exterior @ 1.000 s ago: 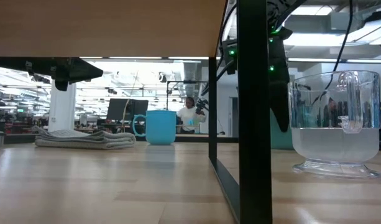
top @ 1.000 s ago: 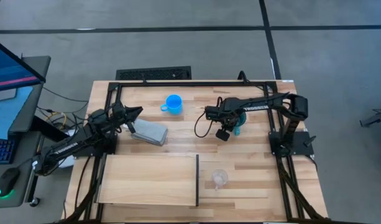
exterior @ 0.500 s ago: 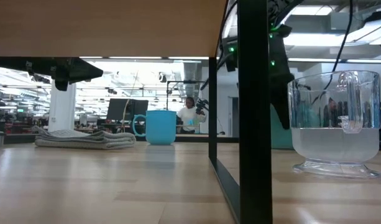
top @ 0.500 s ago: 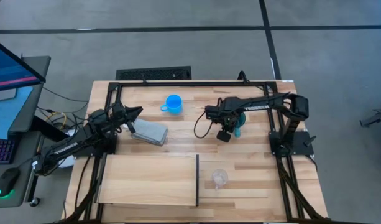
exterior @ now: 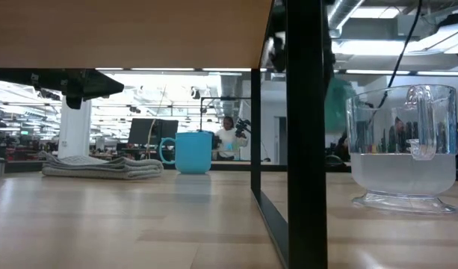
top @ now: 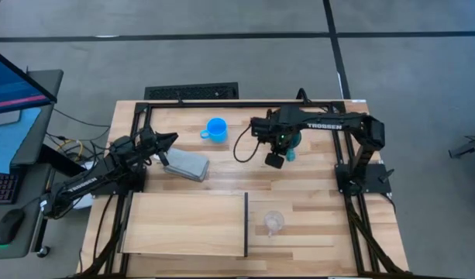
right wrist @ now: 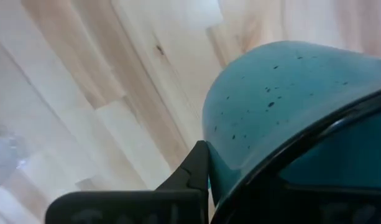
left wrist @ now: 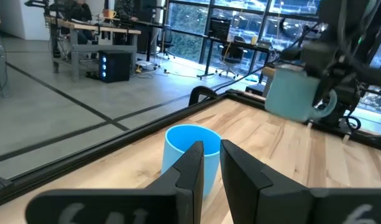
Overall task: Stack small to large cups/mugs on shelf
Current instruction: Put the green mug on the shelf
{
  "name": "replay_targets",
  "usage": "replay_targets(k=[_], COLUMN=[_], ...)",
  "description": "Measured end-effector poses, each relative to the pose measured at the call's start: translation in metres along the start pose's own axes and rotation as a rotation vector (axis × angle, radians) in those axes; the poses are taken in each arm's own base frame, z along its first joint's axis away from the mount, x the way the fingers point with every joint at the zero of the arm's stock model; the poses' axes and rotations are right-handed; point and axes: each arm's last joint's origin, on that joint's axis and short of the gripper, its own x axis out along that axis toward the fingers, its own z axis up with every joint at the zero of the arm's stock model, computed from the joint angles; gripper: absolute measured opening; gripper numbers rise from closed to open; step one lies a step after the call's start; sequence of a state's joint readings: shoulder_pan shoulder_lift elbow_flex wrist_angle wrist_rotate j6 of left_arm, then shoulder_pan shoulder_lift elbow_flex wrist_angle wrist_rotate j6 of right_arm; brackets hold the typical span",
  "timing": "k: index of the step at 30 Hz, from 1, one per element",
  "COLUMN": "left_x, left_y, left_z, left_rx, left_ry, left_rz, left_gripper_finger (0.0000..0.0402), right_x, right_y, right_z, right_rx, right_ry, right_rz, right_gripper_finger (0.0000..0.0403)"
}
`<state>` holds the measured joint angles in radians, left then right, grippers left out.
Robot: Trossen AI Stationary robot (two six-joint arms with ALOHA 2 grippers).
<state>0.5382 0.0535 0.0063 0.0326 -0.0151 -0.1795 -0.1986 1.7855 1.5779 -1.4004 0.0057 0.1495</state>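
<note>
My right gripper point(top: 283, 144) points down over the table's far right part, shut on the teal-green mug point(top: 290, 142), which hangs above the wood in the left wrist view point(left wrist: 292, 93). The blue mug point(top: 216, 129) stands on its base at the far middle. The clear cup point(top: 273, 222) stands near the front, right of the shelf point(top: 187, 225), a raised light-wood board. My left gripper point(top: 173, 139) waits at the left, level and shut, aimed at the blue mug point(left wrist: 185, 146). My right gripper holds the teal-green mug by its rim, coming from above with the fingers pointing down. One finger point(right wrist: 193, 169) lies against the outer wall point(right wrist: 252, 124) just below the rim; the mug hides the other. The mug hangs clear of the table, roughly upright.
A grey folded pad point(top: 184, 165) lies just in front of my left gripper. The shelf's dark right edge point(top: 246, 225) and its post point(exterior: 303, 149) stand between the board and the clear cup point(exterior: 403, 149). A black frame point(top: 237, 103) runs along the table's far edge.
My right gripper has gone up with the teal-green mug, most of it in the last half second. The mug has come off the table and hangs clear. It has also shifted a little toward the far edge and the blue mug.
</note>
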Motion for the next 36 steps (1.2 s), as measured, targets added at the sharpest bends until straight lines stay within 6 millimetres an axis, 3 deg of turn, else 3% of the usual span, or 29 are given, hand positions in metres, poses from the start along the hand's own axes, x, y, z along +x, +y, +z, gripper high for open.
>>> replay_targets(k=[10, 16, 28, 36], left_x=[0.000, 0.000, 0.000, 0.000], left_y=[0.000, 0.000, 0.000, 0.000], left_z=[0.000, 0.000, 0.000, 0.000], left_rx=[0.000, 0.000, 0.000, 0.000], left_ry=[0.000, 0.000, 0.000, 0.000], left_rz=[0.000, 0.000, 0.000, 0.000], left_gripper_finger=[0.0043, 0.0043, 0.0043, 0.0043], right_x=[-0.077, -0.110, -0.126, -0.131], right_y=[0.019, 0.043, 0.117, 0.155], right_z=[-0.009, -0.016, -0.042, -0.053], right_rx=[0.012, 0.044, -0.035, -0.115], right_ry=[-0.129, -0.256, -0.359, -0.456], right_rz=[0.027, 0.085, 0.195, 0.292], right_gripper_finger=[0.0034, 0.0034, 0.0034, 0.0034])
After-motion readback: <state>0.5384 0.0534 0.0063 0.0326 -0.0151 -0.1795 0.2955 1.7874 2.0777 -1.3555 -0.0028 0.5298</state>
